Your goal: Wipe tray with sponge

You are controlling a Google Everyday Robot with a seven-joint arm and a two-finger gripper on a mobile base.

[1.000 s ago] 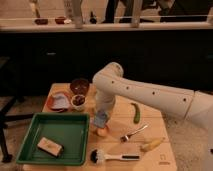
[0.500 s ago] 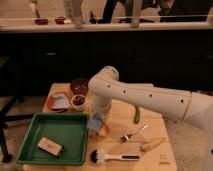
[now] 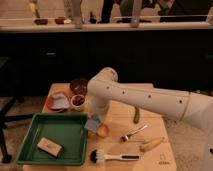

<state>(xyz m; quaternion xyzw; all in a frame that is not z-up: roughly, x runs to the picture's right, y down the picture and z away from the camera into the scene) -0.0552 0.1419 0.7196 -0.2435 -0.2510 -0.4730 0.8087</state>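
The green tray (image 3: pixel 35 131) lies at the front left of the wooden table. My white arm reaches in from the right and bends down to the gripper (image 3: pixel 96 119), which hangs over the tray's right rim. The small blue-grey sponge (image 3: pixel 92 125) sits at the gripper's tip, just above that rim, and the gripper is shut on it. Most of the gripper is hidden behind the wrist. A tan block with a dark underside (image 3: pixel 50 146) lies inside the tray near its front.
An orange round fruit (image 3: pixel 103 131) sits right of the sponge. A black-bristled brush (image 3: pixel 112 157), a fork (image 3: pixel 133 133) and a yellow corn cob (image 3: pixel 151 144) lie at the front right. A green vegetable (image 3: pixel 136 116), an orange-rimmed plate (image 3: pixel 57 101) and two bowls (image 3: pixel 78 86) stand behind.
The arm has moved slightly left, keeping the sponge beside the orange fruit near the tray's right rim.
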